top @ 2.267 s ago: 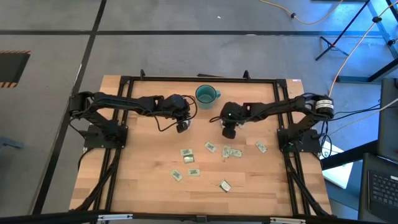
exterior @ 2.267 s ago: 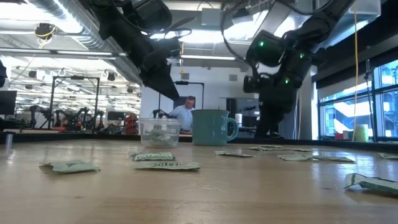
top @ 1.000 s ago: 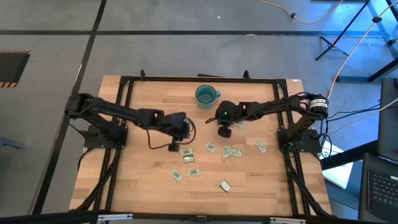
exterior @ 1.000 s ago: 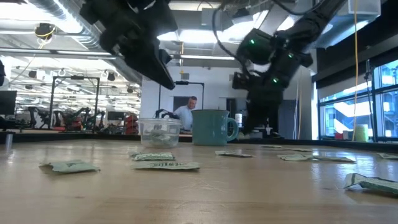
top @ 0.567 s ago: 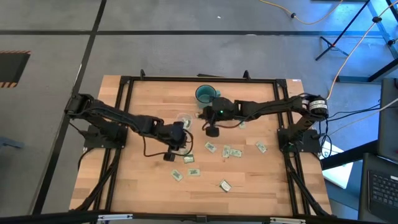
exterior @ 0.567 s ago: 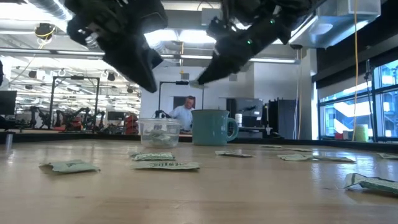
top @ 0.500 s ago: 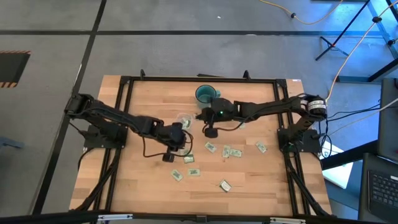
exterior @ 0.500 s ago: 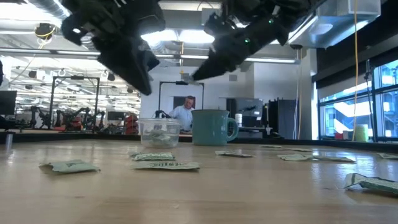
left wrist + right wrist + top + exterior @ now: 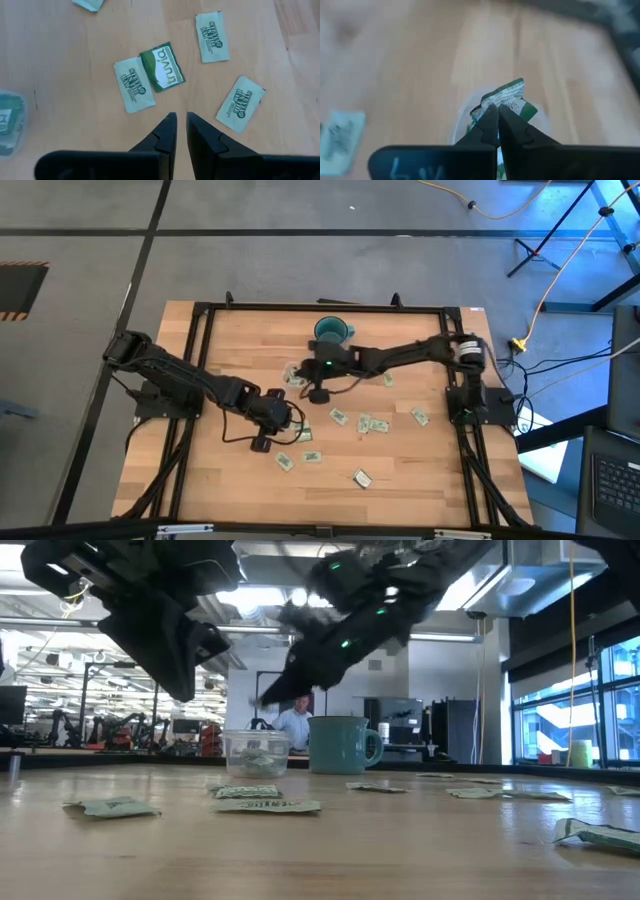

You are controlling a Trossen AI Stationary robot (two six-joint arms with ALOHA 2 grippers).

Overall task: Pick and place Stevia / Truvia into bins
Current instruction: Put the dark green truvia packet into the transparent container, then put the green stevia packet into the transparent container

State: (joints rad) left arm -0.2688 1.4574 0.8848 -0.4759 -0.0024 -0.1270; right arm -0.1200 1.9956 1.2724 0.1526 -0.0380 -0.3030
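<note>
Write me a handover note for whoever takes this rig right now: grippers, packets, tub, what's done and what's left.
Right gripper: shut on a packet, held over the clear tub beside the teal mug.
Left gripper: nearly closed, empty, hovering above loose packets, closest to a dark green one.
Done: the tub already holds some packets.
Left: drop the held packet in, then collect the many packets scattered over the table.
</note>
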